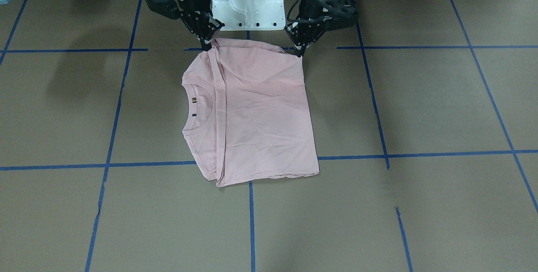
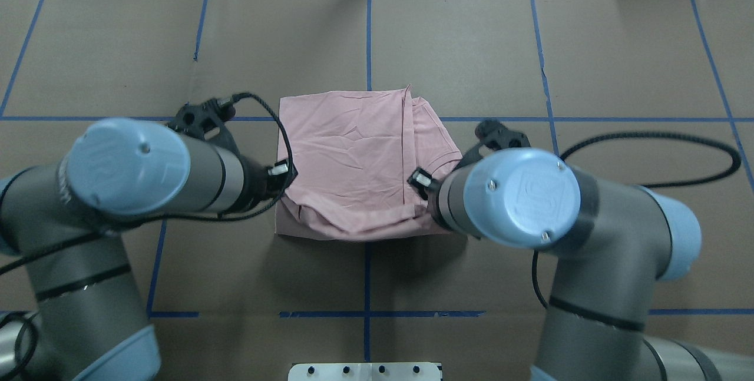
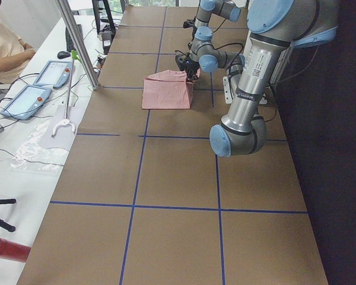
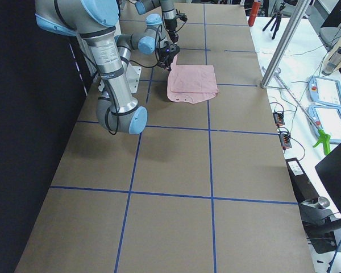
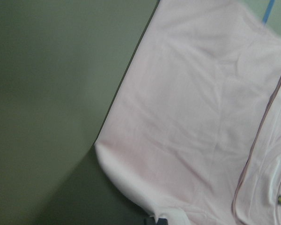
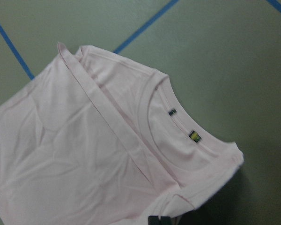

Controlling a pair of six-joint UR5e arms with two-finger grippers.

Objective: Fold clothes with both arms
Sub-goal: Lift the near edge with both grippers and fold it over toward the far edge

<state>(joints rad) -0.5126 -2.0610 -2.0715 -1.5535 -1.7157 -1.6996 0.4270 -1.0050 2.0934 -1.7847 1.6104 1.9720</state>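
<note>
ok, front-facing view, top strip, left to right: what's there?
Right gripper → white pedestal base → left gripper. The T-shirt spans below all three, so it is left out; both grippers' fingers pinch its top edge.

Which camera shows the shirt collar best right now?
Right wrist view: the collar of the T-shirt is close and clear, both neck labels showing. Front-facing shows it too, smaller. Left wrist catches only a sliver; overhead, the right arm hides most of it; side views are too distant for detail.
</note>
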